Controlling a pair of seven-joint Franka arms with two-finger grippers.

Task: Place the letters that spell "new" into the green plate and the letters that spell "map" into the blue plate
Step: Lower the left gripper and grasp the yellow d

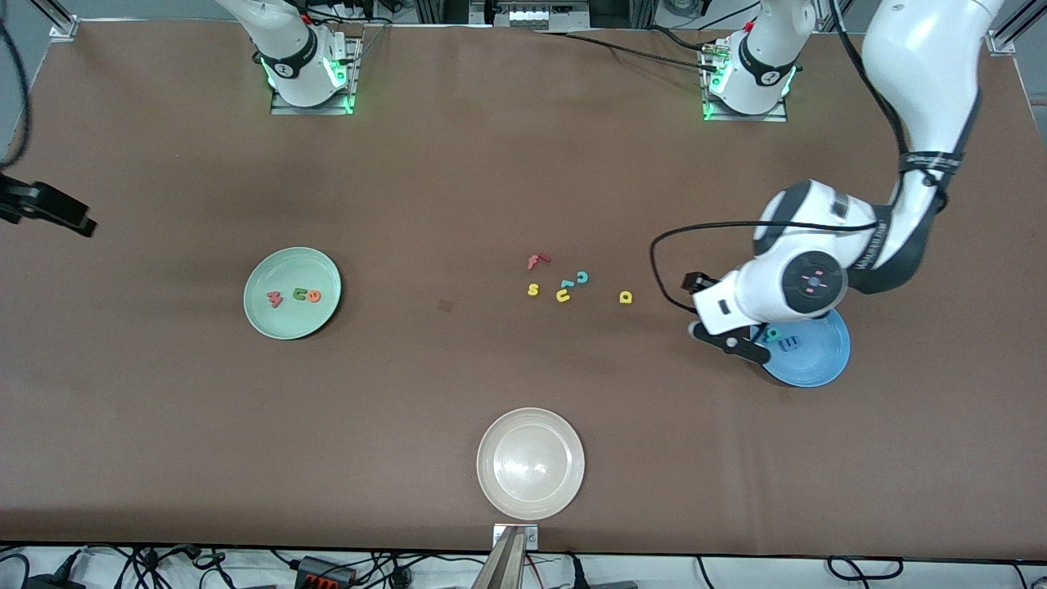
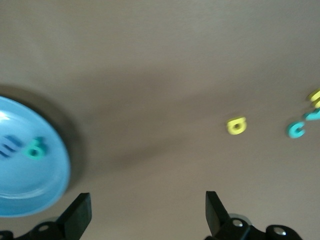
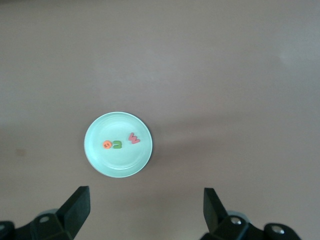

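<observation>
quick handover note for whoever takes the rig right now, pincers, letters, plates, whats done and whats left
Left pincer: open, empty, well above the table beside the blue plate.
Right pincer: open, empty, high up, well to the side of the green plate; that arm is still moving.
Done: red-pink w, olive-green n and orange e lie in the green plate. Blue m and teal letter lie in the blue plate.
Left: yellow bowl-and-stem letter sits alone on the table between the blue plate and the leftover letter cluster; it goes into the blue plate.
</observation>
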